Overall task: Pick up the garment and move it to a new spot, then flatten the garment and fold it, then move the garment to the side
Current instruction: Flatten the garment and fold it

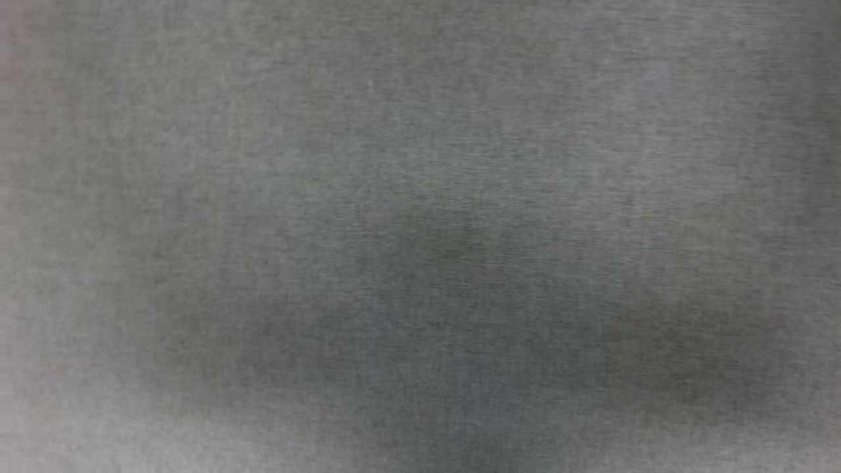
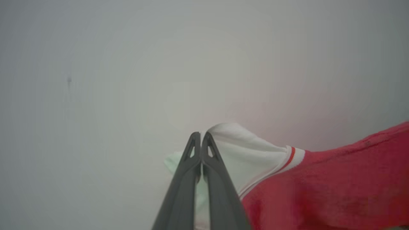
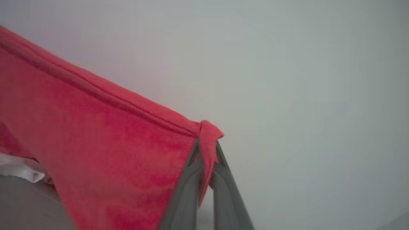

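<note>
In the left wrist view the garment (image 2: 319,188) is a bright red shirt with a white sleeve end and a thin red stripe, stretching away to the right. My left gripper (image 2: 200,136) is shut on that white sleeve end, which bulges out beside the dark fingers. Over in the right wrist view the red cloth of the garment (image 3: 105,140) spreads to the left, taut along a seamed edge. My right gripper (image 3: 207,143) is shut on a bunched red corner of it, which sticks up between the fingertips.
A blurred grey woven surface (image 1: 420,197) lies under the head camera, with a darker shadow low in the middle. Behind the cloth in both wrist views is a plain pale grey surface (image 2: 127,80). A bit of white cloth (image 3: 19,169) shows at the lower left of the right wrist view.
</note>
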